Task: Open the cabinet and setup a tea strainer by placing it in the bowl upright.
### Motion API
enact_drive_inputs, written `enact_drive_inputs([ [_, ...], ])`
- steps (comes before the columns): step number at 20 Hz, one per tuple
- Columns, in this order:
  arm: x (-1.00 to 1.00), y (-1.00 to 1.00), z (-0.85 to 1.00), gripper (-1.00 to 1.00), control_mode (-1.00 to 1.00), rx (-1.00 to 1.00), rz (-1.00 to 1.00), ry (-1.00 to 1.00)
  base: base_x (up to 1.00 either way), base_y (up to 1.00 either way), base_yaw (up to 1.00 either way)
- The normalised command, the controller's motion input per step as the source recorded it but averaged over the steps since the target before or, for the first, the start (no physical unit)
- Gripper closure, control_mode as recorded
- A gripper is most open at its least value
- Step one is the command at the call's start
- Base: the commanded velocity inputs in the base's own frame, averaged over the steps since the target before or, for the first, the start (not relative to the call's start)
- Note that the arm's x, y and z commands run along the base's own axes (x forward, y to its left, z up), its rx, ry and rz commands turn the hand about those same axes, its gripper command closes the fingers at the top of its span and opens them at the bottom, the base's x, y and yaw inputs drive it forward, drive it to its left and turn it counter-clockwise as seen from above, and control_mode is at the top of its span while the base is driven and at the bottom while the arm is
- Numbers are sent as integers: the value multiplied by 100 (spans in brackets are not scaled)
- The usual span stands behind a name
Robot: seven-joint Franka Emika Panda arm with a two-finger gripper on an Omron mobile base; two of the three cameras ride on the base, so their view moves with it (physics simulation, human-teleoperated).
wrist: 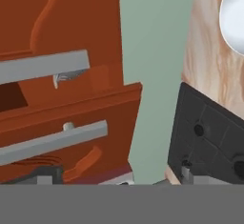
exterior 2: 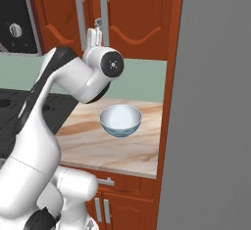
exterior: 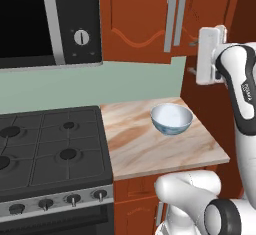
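The reddish-brown cabinet (exterior: pixel 145 19) hangs above the counter, its two silver bar handles (exterior: pixel 175 19) side by side at the meeting edge of the doors. My gripper (exterior: pixel 191 56) is raised level with the handles' lower ends, just right of them, open with nothing between its fingers. Seen from the right, the gripper (exterior 2: pixel 97 27) sits between the two handles (exterior 2: pixel 104 13). The rolled hand view has both handles (wrist: pixel 47 66) lying sideways, a dark gap between the doors, and my gripper (wrist: pixel 119 180) close below. The bowl (exterior: pixel 171 118) (exterior 2: pixel 121 120) stands upright and empty on the counter. The tea strainer is hidden.
A black gas stove (exterior: pixel 50 149) adjoins the marble counter (exterior: pixel 145 149) on the left, under a black-and-silver microwave (exterior: pixel 50 19). A tall grey panel (exterior 2: pixel 215 102) walls off the counter's right side. Lower cabinet doors (exterior 2: pixel 122 204) sit under the counter.
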Motion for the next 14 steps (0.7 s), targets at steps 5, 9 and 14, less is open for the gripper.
enact_drive_inputs([
  [5, 43, -4, 0, -100, -100, 7, 0, 0, 0, 0, 0],
  [9, 43, -8, 0, -100, -100, 5, 0, 0, 0, 0, 0],
  [14, 44, -2, -6, -100, -100, 0, 0, 0, 0, 0, 0],
])
